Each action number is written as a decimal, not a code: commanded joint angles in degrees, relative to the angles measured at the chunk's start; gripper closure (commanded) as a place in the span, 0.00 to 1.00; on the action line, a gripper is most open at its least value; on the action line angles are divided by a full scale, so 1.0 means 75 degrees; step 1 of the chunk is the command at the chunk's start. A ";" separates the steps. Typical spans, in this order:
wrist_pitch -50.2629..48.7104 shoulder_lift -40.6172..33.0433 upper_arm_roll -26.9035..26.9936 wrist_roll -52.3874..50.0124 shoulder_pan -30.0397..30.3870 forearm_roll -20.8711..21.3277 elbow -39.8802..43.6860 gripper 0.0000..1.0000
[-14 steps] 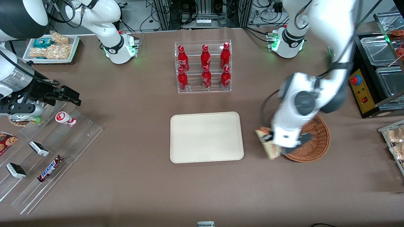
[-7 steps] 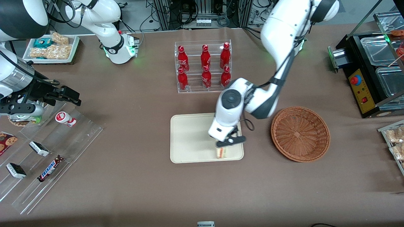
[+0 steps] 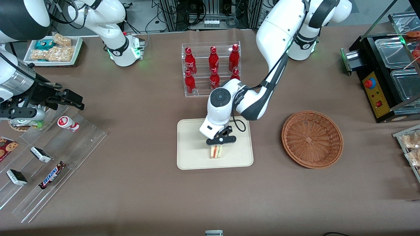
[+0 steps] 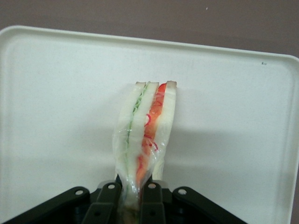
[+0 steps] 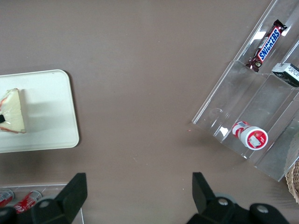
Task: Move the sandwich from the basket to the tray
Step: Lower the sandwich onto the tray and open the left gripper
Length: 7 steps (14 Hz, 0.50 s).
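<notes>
The sandwich [image 3: 216, 151], a wrapped wedge of white bread with red, orange and green layers, is held over the cream tray [image 3: 190, 137], near the tray's edge closest to the front camera. My left gripper [image 3: 220, 140] is shut on the sandwich, gripping its upper end. In the left wrist view the sandwich [image 4: 145, 133] hangs from the gripper [image 4: 131, 193] with the tray [image 4: 56, 102] under it. The right wrist view shows the sandwich [image 5: 12, 112] over the tray [image 5: 46, 116]. The wicker basket [image 3: 312, 139] is empty, toward the working arm's end.
A clear rack of red bottles [image 3: 211, 68] stands farther from the camera than the tray. Stepped acrylic racks with a Snickers bar [image 3: 52, 174] and a small cup [image 3: 68, 123] lie toward the parked arm's end. A black control box [image 3: 375, 95] stands near the basket.
My left gripper carried the sandwich from beside the basket to above the tray, then moved farther over the tray toward the parked arm's end. The basket stayed in place.
</notes>
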 commanded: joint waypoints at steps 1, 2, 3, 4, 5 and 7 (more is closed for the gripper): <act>-0.0005 0.0168 0.0138 -0.0433 -0.0178 0.0232 0.0231 0.81; -0.0017 0.0145 0.0138 -0.0573 -0.0178 0.0244 0.0231 0.42; -0.0040 0.0087 0.0138 -0.0574 -0.0178 0.0267 0.0220 0.00; -0.0087 -0.0030 0.0138 -0.0574 -0.0166 0.0268 0.0219 0.00; -0.0169 -0.0263 0.0149 -0.0574 -0.0143 0.0279 0.0196 0.00; -0.0659 -0.0872 0.0196 -0.0411 -0.0049 0.0291 0.0184 0.00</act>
